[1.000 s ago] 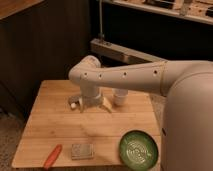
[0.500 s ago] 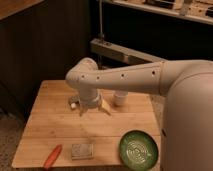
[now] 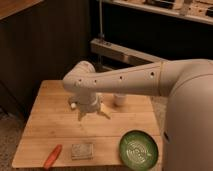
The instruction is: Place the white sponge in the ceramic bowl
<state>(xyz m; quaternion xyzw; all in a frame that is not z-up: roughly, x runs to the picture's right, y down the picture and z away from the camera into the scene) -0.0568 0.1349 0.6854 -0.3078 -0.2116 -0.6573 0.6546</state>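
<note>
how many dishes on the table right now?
2. Green ceramic bowl at the table's near right corner; small white cup at the back, beside the arm. The claw hangs open over the middle, left of the cup; the arm may hide more.

Wooden table [image 3: 50, 117], sponge [image 3: 82, 150], bowl [image 3: 138, 148], orange stick [image 3: 52, 156], cup [image 3: 119, 100]

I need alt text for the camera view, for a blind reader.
A white robot arm reaches from the right over a wooden table, its open gripper hanging empty above the middle. Along the front edge lie an orange-red stick, the white sponge and the green ceramic bowl; a white cup stands behind.
</note>
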